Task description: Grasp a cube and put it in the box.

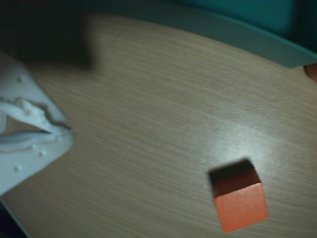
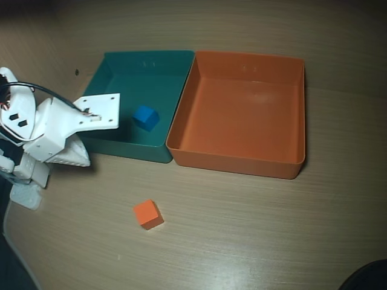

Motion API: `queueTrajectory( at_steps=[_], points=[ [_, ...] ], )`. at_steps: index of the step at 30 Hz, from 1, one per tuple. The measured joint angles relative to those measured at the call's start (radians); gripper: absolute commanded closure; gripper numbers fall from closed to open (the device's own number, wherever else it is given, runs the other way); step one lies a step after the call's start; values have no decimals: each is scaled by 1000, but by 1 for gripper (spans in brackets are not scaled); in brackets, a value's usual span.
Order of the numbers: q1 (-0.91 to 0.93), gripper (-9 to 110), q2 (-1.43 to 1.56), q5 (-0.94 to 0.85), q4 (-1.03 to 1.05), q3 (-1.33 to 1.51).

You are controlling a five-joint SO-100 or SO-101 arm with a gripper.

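one matte orange cube [image 2: 148, 214] on woodgrain table [image 2: 254, 229], one empty smooth orange box [image 2: 242, 158], white gripper [image 2: 91, 139] holding nothing, jaws fully shut

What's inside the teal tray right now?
A small blue cube lies on the teal tray floor in the overhead view. The gripper covers the tray's left corner, so that part is unseen.

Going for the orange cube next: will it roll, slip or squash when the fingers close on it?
The orange cube sits flat on the table with flat faces and crisp edges, so it probably slides rather than rolls. Its matte faces should grip fairly well. It looks solid and small, so likely stiff and light; a push from one finger may spin it.
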Motion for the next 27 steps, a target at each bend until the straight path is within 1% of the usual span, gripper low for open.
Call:
queueTrajectory(
  at_steps=[7,11,18,27],
  points=[
    [43,107,-164,-252,0,-138],
    [95,107,-250,-344,0,-190],
    [110,107,-451,-370,0,-342],
    [140,107,-669,-396,5,-624]
  ],
)
